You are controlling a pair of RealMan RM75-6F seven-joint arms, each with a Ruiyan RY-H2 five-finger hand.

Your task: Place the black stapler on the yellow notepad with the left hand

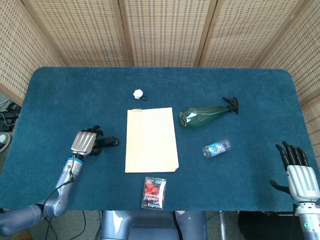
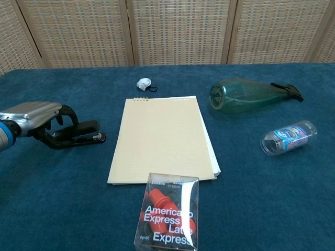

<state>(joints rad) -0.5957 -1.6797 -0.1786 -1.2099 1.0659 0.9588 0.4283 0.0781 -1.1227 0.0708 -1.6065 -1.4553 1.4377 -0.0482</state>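
Observation:
The black stapler (image 1: 108,142) (image 2: 79,134) lies flat on the blue cloth, just left of the yellow notepad (image 1: 151,140) (image 2: 159,138). My left hand (image 1: 86,142) (image 2: 34,118) is at the stapler's left end. Its fingers arch over the back and its thumb sits in front, so the hand straddles the stapler without a plain squeeze. The stapler has not lifted. My right hand (image 1: 300,175) hovers at the table's near right corner, fingers spread and holding nothing; the chest view does not show it.
A green spray bottle (image 1: 205,114) (image 2: 246,95) lies right of the notepad, a small clear bottle (image 1: 216,148) (image 2: 289,137) below it. A box of coffee sits at the notepad's near edge. A small white object (image 1: 138,93) (image 2: 143,83) lies beyond it.

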